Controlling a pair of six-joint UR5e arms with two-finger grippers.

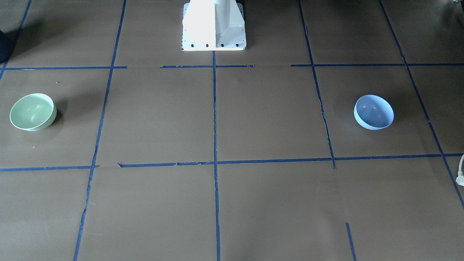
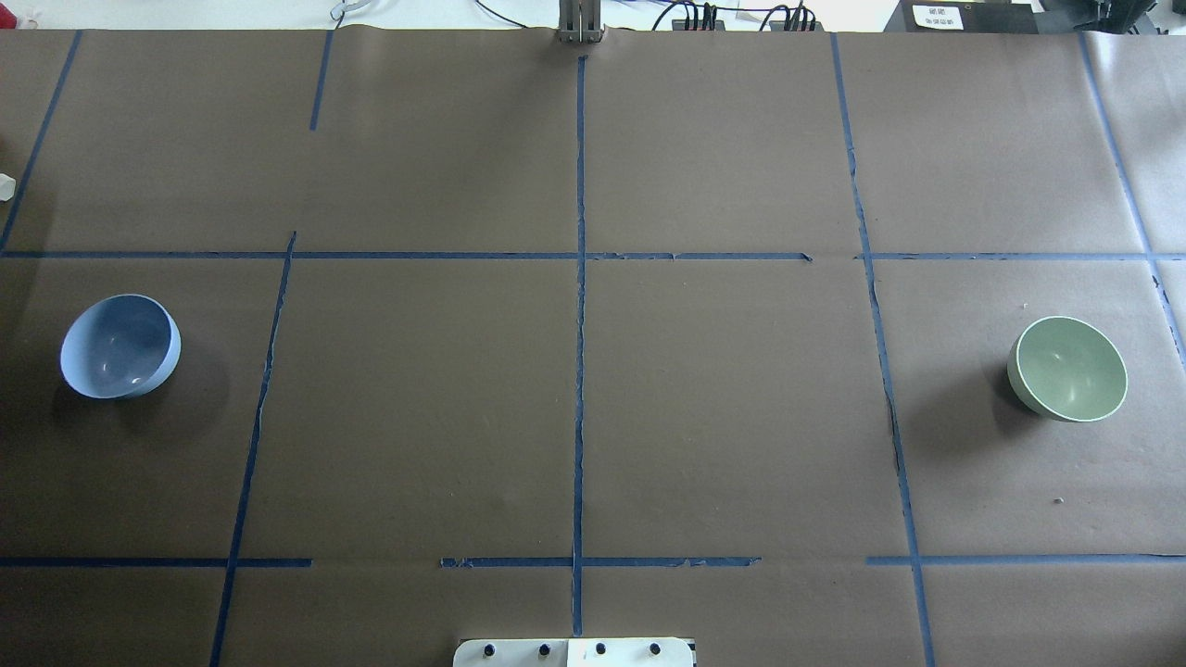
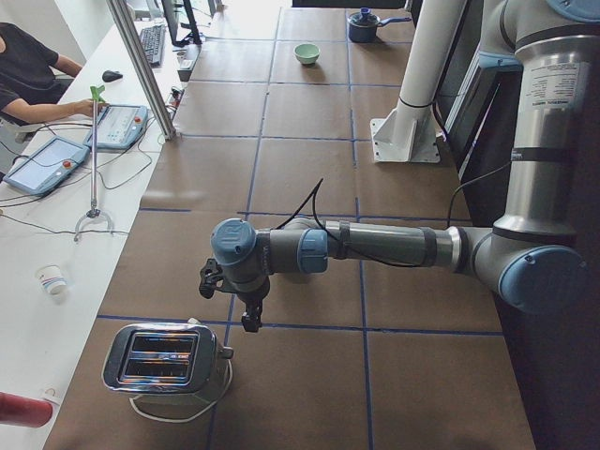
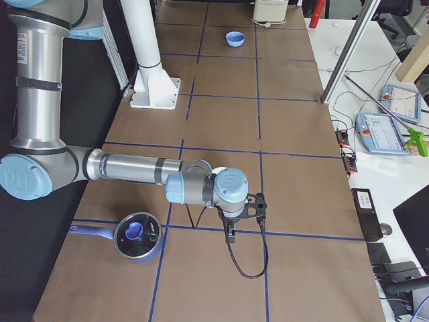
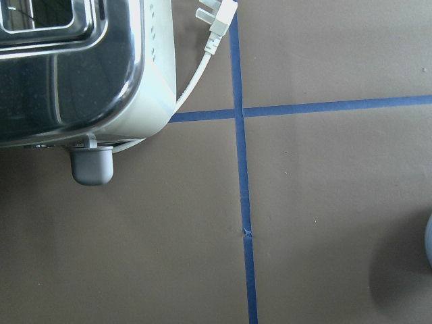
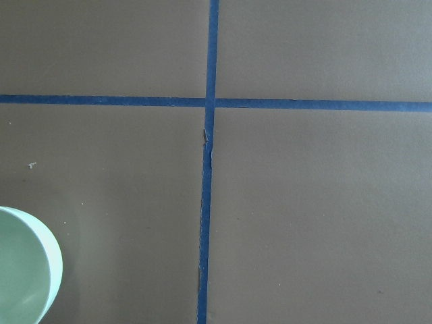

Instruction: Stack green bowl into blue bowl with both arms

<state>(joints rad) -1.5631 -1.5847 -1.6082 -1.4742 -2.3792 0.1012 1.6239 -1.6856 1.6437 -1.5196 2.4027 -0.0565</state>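
The green bowl [image 1: 32, 111] stands upright on the brown table at the robot's right end [image 2: 1067, 369]. Its rim shows at the lower left of the right wrist view [image 6: 23, 266]. The blue bowl [image 1: 373, 111] stands upright at the robot's left end [image 2: 120, 346], and its edge shows in the left wrist view [image 5: 429, 239]. Both are empty and far apart. The left gripper [image 3: 249, 324] hangs over the table beside the toaster. The right gripper [image 4: 230, 236] hangs near a pot. I cannot tell whether either is open or shut.
A chrome toaster [image 3: 164, 361] with a white cord and plug [image 5: 216, 27] stands beyond the blue bowl. A dark blue pot with a lid [image 4: 137, 235] stands beyond the green bowl. The white pedestal base [image 1: 214, 25] stands at the table's robot side.
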